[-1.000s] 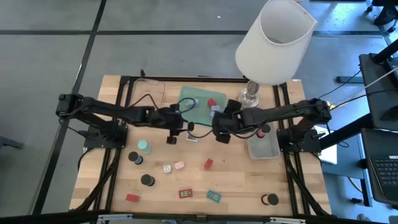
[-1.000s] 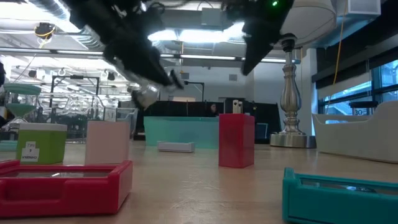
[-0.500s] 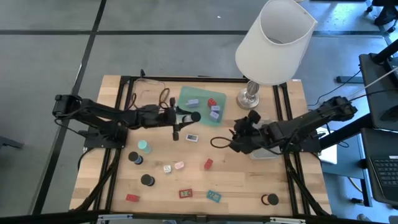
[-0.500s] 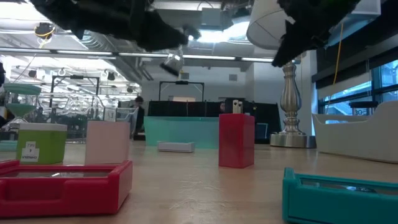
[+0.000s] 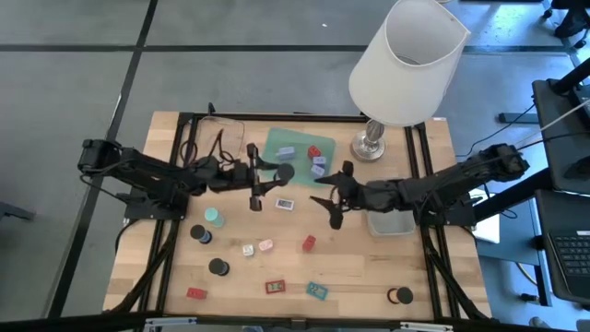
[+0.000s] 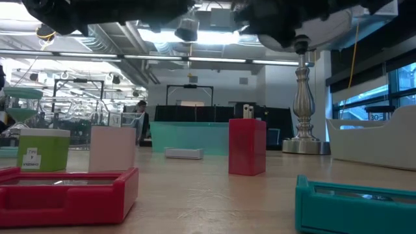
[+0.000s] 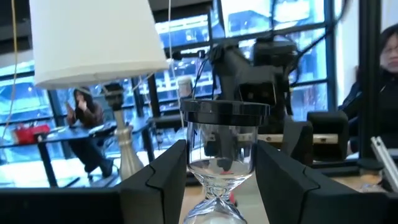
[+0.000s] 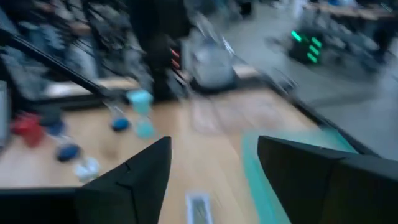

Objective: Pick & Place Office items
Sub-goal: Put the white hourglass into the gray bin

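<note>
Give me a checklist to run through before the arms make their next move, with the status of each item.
1. Left gripper holds the hourglass between its fingers: ok.
2. That grip is firm enough not to slip: cannot tell.
3. Right gripper is open with nothing between its fingers: ok.
4. The two grippers are apart, with a gap between them over the middle of the table in the high view: ok.
5. Green tray has bare floor left beside the pieces already in it: ok.
6. Red block stands free, with nothing touching it: ok.
</note>
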Robot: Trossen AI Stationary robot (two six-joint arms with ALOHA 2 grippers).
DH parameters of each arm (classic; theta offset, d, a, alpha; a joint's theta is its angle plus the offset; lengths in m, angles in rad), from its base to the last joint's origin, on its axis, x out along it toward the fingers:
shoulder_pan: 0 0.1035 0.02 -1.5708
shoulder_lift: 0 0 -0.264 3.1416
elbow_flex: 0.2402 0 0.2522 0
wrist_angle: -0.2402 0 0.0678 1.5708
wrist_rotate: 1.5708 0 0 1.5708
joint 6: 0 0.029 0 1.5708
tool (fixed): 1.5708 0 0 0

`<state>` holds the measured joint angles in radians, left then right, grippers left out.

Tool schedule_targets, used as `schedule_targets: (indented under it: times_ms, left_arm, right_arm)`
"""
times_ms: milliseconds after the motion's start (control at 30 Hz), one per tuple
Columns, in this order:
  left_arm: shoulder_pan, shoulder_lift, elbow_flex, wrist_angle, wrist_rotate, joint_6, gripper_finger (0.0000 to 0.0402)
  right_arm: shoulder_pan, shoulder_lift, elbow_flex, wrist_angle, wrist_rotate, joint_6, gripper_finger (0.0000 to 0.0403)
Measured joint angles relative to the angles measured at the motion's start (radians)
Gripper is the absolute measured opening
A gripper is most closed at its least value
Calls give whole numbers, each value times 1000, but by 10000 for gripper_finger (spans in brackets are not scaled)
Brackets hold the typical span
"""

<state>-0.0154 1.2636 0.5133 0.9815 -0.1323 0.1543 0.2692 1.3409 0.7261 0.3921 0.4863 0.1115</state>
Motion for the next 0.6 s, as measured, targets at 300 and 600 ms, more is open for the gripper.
schedule_targets:
  times_ms: [300, 600]
  left_arm:
    - [-47, 1, 0, 109, 0, 27, 157]
    - [-57, 69, 0, 224, 0, 26, 158]
  right_arm:
    - [-53, 24, -1, 151, -163, -79, 336]
    - [-90, 132, 16, 371, -177, -150, 376]
